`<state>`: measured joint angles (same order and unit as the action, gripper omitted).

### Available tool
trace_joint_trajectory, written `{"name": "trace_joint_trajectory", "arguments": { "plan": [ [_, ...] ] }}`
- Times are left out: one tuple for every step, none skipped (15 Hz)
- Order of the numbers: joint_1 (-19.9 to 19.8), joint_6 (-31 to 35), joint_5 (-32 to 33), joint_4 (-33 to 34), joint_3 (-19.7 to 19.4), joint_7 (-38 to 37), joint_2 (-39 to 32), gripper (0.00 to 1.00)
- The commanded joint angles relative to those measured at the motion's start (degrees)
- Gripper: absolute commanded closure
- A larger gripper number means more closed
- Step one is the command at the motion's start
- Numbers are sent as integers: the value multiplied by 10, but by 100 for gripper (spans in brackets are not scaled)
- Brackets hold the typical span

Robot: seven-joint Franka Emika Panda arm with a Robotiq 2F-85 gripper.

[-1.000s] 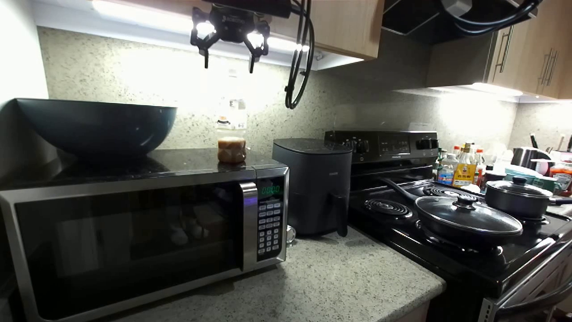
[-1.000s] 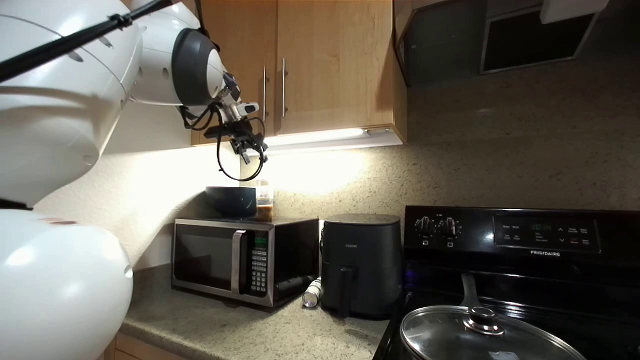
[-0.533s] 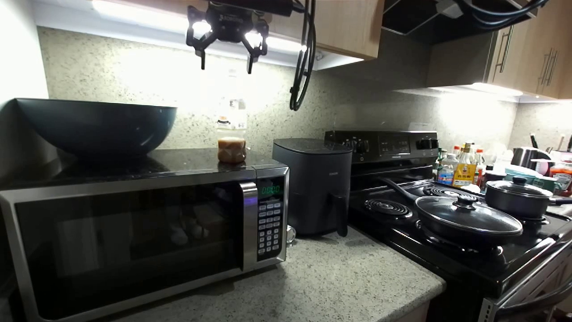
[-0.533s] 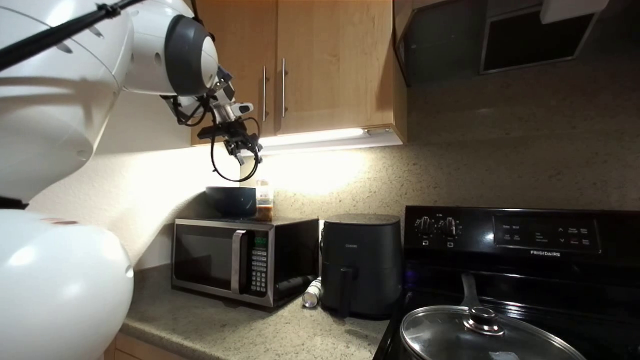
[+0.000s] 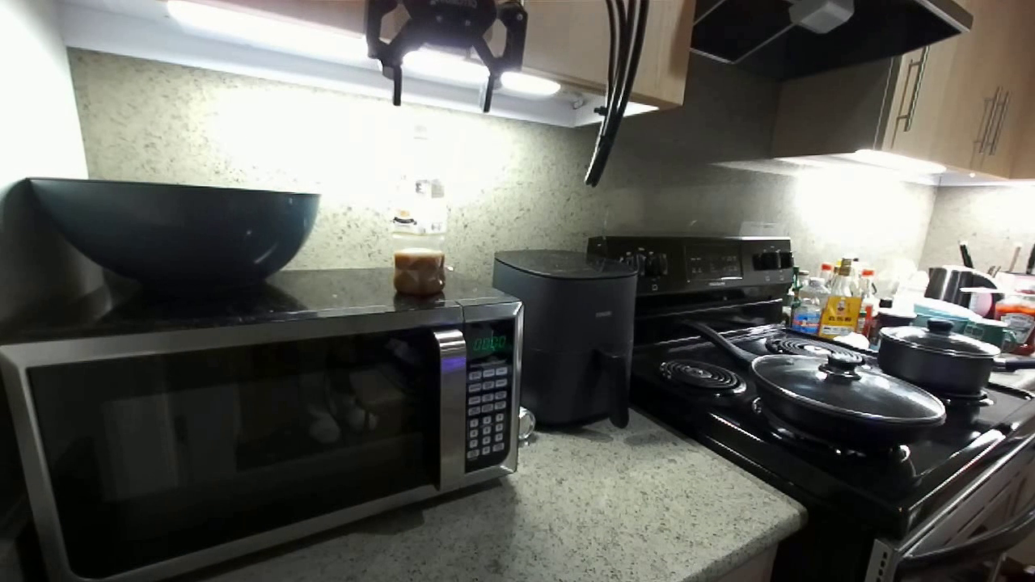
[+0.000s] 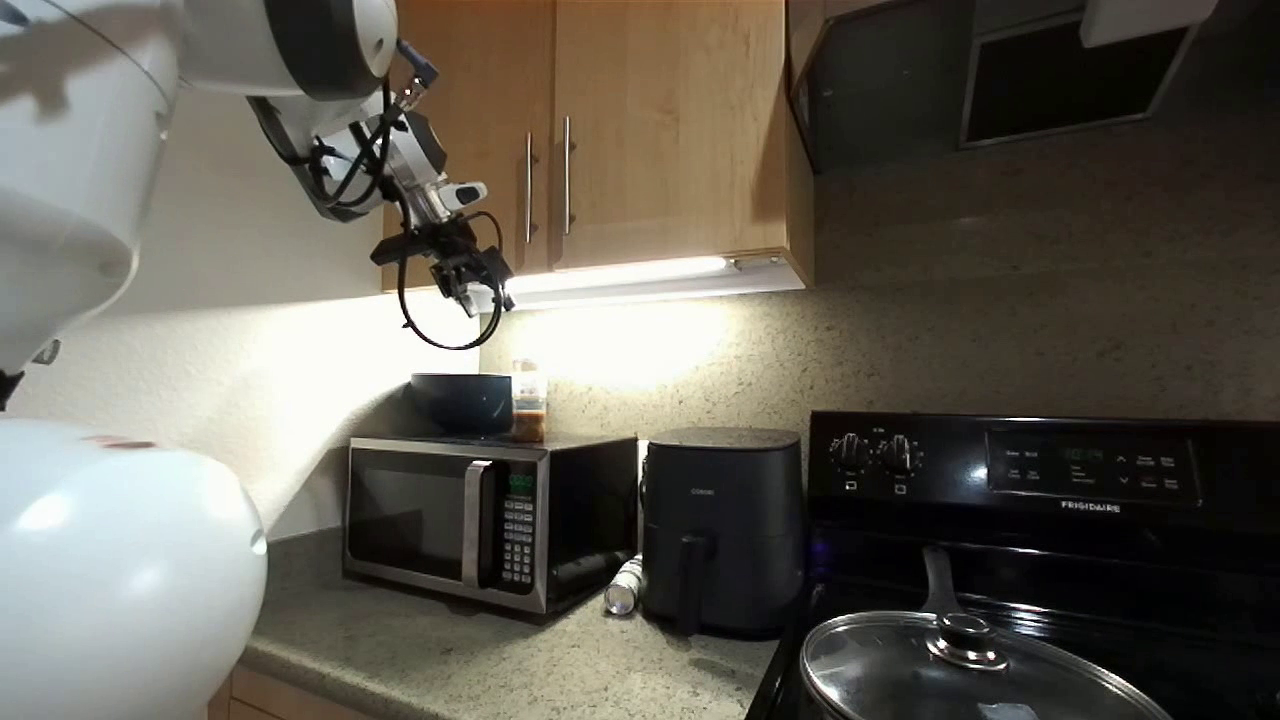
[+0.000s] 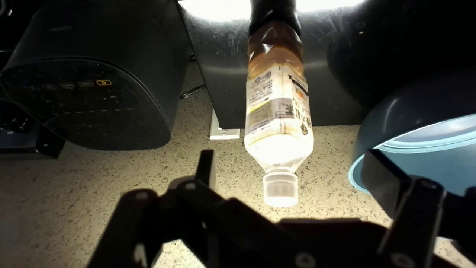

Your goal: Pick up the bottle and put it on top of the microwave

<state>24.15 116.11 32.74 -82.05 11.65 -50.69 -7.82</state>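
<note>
Clear plastic bottle w/ white cap: upright on boxy black-&-steel microwave.
Black fingers: wide apart, holding nothing.
White arm: job prob. done; back off slow, don't bump btl.

The counter bears the microwave toward its back left corner, the fryer near its right edge, and between them a cylinder, apparently lying.

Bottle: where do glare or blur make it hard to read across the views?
Wrist view: the bottle has a fairly sharp label but a washed-out cap, and the fingers look dark and blurred; both exterior views: its upper part pales against the glaring backsplash, while the brown liquid stands out.
</note>
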Motion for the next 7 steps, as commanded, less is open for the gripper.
{"name": "trace_joint_trajectory", "arguments": {
  "plan": [
    [-9,1,5,-9,11,-5,7,0],
    [-11,4,5,-18,12,-7,15,0],
    [-12,6,6,-25,13,-7,19,0],
    [-12,7,6,-28,13,-7,21,0],
    [-12,8,6,-28,13,-7,21,0],
    [-12,8,6,-29,12,-7,21,0],
    [-12,8,6,-29,12,-7,21,0]
  ]
}}
